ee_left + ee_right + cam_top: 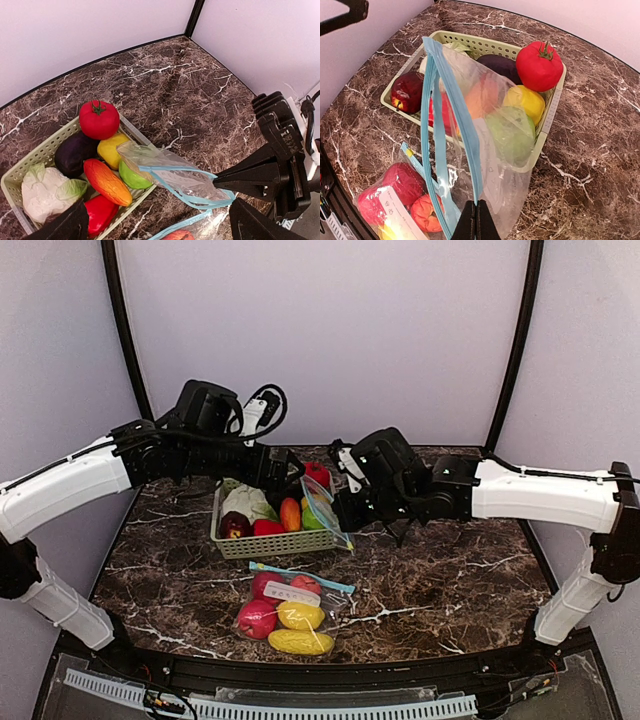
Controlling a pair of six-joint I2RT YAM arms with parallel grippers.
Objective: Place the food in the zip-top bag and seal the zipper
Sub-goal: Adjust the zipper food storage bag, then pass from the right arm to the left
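The food lies in a pale green basket (282, 545) (30, 162): a red tomato (99, 119) (539, 65), a dark purple eggplant (74, 152), a yellow fruit (112, 149), a green fruit (132, 176), an orange one (107, 182), a red piece (100, 212), a pale cabbage (45, 192) and a dark red apple (407, 91). An empty zip-top bag (325, 508) (175, 172) (492, 150) hangs over the basket's right end. My right gripper (345, 512) (477, 220) is shut on its blue zipper rim. My left gripper (287, 472) (160, 235) hovers open over the basket, holding nothing.
A second zip-top bag (285, 610) (395, 195) with red and yellow fruits inside lies on the marble table (450, 580) in front of the basket. Purple walls with black posts close in the back and sides.
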